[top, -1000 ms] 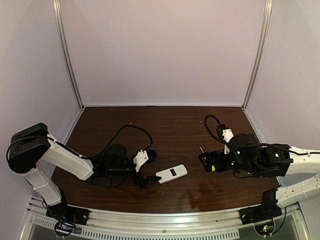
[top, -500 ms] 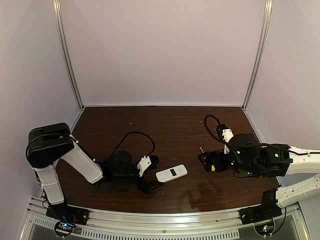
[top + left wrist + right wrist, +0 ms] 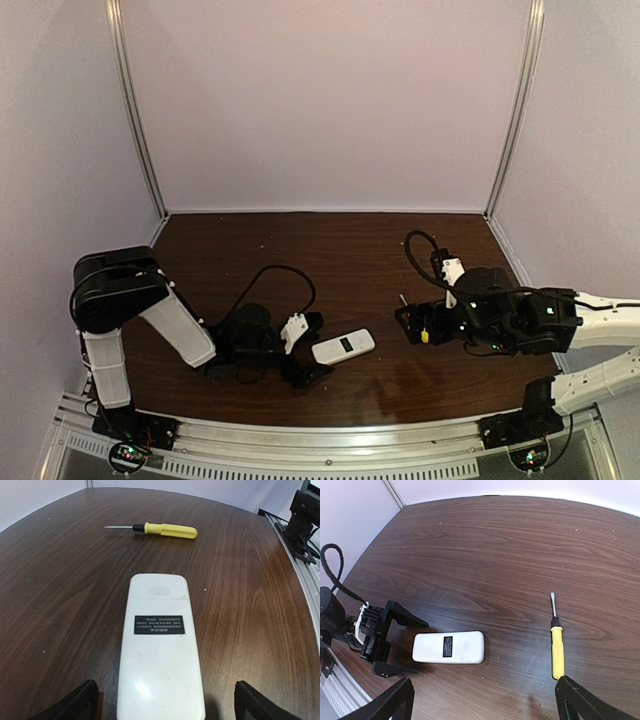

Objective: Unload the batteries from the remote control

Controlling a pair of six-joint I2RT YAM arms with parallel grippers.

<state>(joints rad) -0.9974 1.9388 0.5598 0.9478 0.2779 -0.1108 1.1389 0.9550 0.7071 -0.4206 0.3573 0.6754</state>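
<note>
The left end effector (image 3: 314, 347) is seen spread wide at the left end of the remote control (image 3: 343, 346), one finger set at either side and nothing gripped. The remote control is laid back-up on the table (image 3: 250, 250). To its right, a yellow-handled screwdriver (image 3: 162, 529) is laid flat. Farther right, the right end effector (image 3: 485, 680) is held wide open and empty.

All three views share the remote control (image 3: 343, 346): we look from high overhead, close at its left end, farther right.
</note>
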